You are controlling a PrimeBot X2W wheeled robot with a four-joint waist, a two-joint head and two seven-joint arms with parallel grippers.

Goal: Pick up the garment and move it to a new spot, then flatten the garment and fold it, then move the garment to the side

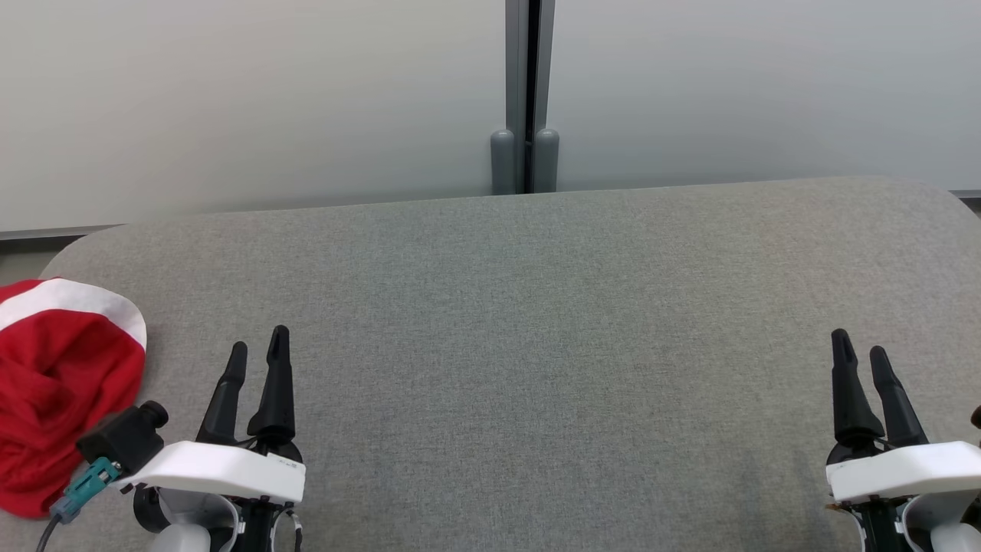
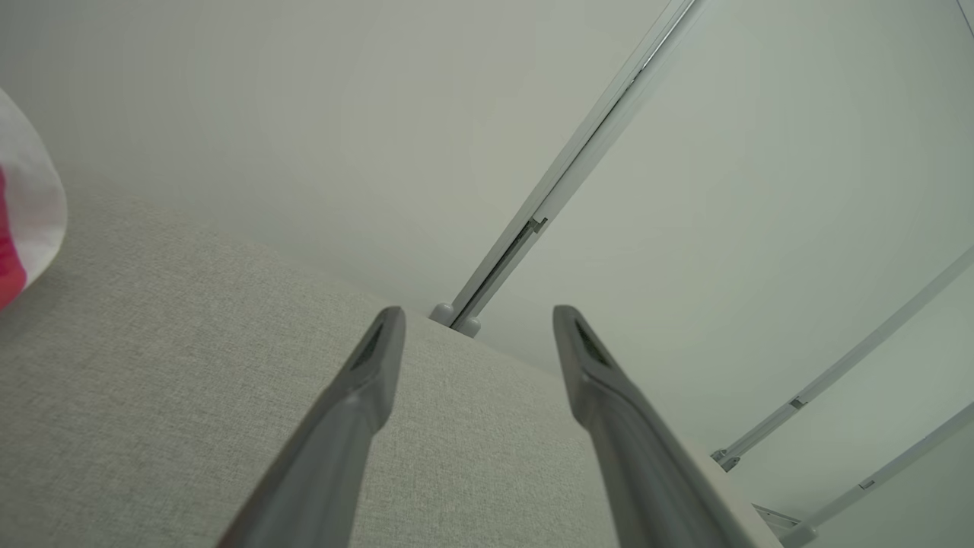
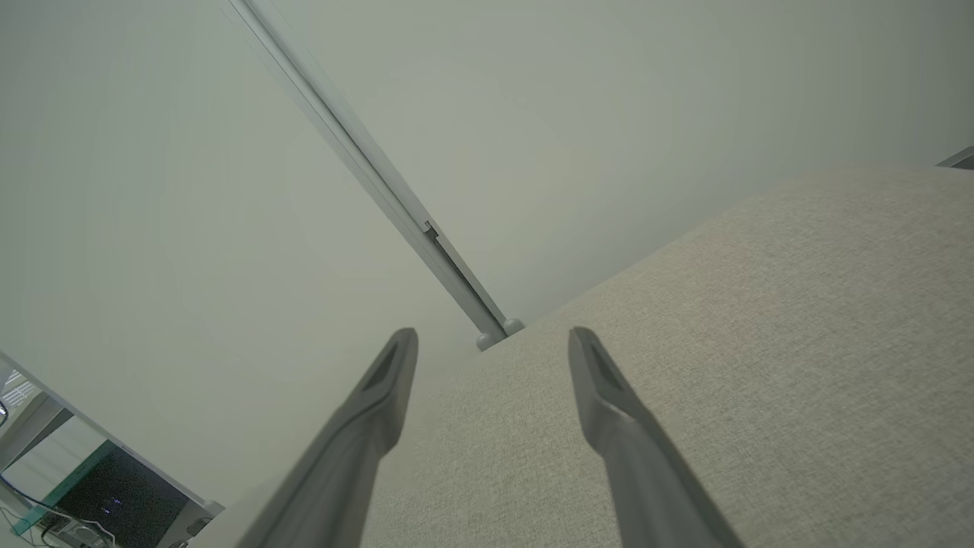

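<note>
The garment (image 1: pixel 54 376) is a crumpled red cloth with a white band, lying at the left edge of the grey fabric table (image 1: pixel 536 322). A slice of the garment (image 2: pixel 23 221) also shows at the left edge of the left wrist view. My left gripper (image 1: pixel 259 345) hovers open just right of the garment, its fingers (image 2: pixel 365 380) apart with nothing between them. Over the table's near right side, my right gripper (image 1: pixel 860 343) is open too, its fingers (image 3: pixel 601 380) spread and empty.
Pale wall panels with a grey vertical post (image 1: pixel 525 100) stand right behind the table's far edge. The table's corners are rounded. A black connector with a teal plug (image 1: pixel 100 468) sticks out from my left wrist over the garment's edge.
</note>
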